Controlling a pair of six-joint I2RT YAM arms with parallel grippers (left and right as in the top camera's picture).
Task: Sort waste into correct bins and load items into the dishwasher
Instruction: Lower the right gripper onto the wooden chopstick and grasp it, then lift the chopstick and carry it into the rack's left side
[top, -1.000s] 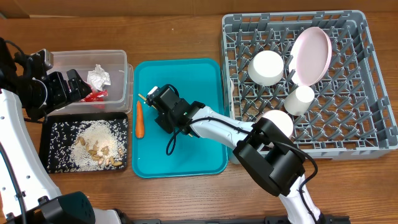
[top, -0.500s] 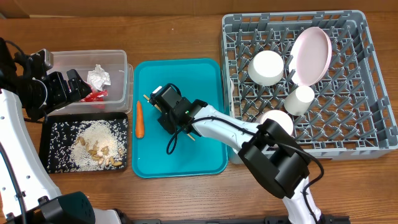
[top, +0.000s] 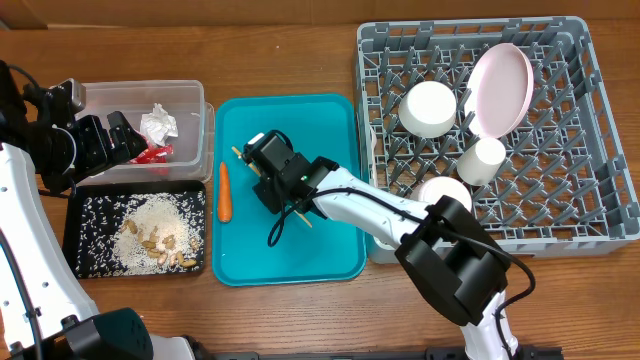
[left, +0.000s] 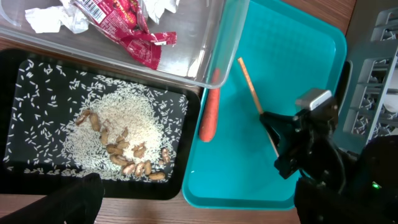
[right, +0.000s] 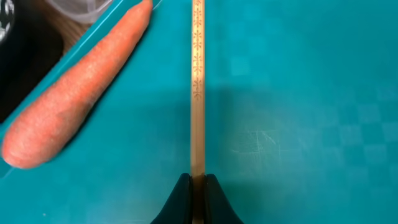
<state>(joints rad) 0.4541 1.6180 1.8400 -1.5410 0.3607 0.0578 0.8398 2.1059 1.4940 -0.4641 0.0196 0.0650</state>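
My right gripper (top: 256, 160) is shut on the thin wooden chopstick (right: 198, 93) just above the teal tray (top: 330, 250); the stick's ends stick out on either side of the jaws (right: 198, 184). The orange carrot (top: 225, 192) lies at the tray's left edge, left of the chopstick. My left gripper (top: 120, 140) is open and empty over the clear tub (top: 192, 92), which holds the red wrapper (left: 134, 31) and white paper wads (top: 158, 124). The black tray (top: 75, 235) holds rice (top: 150, 218) and nuts (left: 134, 158).
The grey dish rack (top: 600, 215) at the right holds a pale-pink plate (top: 500, 90) on edge, a white bowl (top: 428, 108), a small cup (top: 482, 160) and another bowl (top: 440, 188). The right arm stretches across the teal tray from the rack side.
My right gripper, shut on the chopstick, has risen slightly, and the arm's elbow has swung right. The left arm has not moved.
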